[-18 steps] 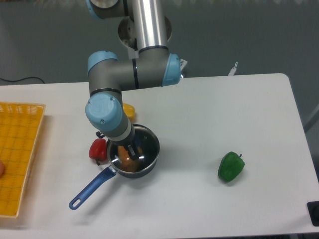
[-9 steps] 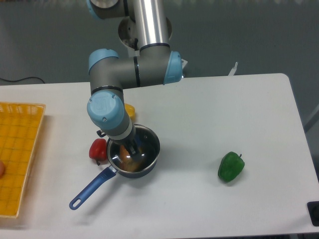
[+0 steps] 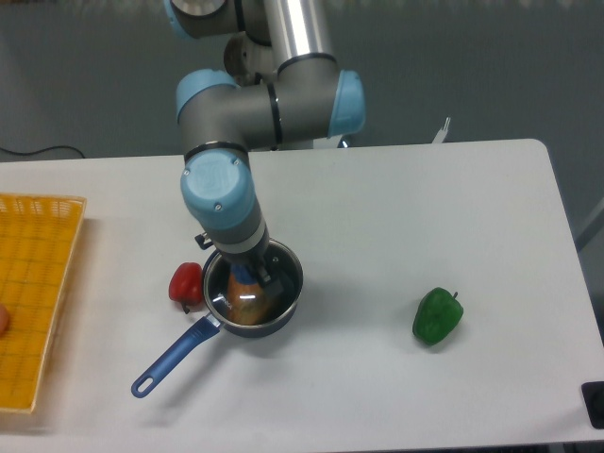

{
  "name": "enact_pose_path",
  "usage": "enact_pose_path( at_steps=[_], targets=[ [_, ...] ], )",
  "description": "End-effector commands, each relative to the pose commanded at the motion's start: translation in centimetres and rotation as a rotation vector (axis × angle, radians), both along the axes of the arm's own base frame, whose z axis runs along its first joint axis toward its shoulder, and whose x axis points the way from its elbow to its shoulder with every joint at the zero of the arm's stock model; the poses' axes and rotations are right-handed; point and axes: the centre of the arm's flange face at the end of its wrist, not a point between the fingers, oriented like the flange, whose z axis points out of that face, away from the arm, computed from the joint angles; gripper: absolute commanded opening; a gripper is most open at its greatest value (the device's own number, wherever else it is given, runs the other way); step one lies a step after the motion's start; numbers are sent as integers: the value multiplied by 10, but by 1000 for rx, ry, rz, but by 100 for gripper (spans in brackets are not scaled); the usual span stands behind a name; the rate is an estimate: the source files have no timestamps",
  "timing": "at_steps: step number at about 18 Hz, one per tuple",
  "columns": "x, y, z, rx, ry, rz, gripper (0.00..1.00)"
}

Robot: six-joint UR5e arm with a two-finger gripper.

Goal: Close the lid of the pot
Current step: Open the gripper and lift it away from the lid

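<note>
Glass pot lid point(image 3: 247, 304) is sitting tilted across the pot point(image 3: 253, 300) near the table point(image 3: 396, 236) middle, directly beneath the fingers point(image 3: 253, 279), whose spread I cannot tell, blue handle pointing lower-left.

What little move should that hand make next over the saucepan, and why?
Probably let go and lift straight up. The pot lid already seems to sit on the pot, with the hand directly above it at the knob. Whether its fingers are open is hidden by the arm, so this is only a guess. The red pepper lies close beside the pot.
</note>
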Motion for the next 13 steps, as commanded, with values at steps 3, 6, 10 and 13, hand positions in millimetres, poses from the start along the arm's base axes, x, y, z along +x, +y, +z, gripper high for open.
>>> enact_pose_path(
  at_steps=[3, 6, 10, 13],
  targets=[
    [-36, -28, 13, 16, 5, -59, 100],
    [-69, -64, 25, 25, 3, -105, 100],
    [-104, -95, 21, 28, -6, -115, 100],
    [-126, -116, 21, 27, -11, -144, 100]
  ],
)
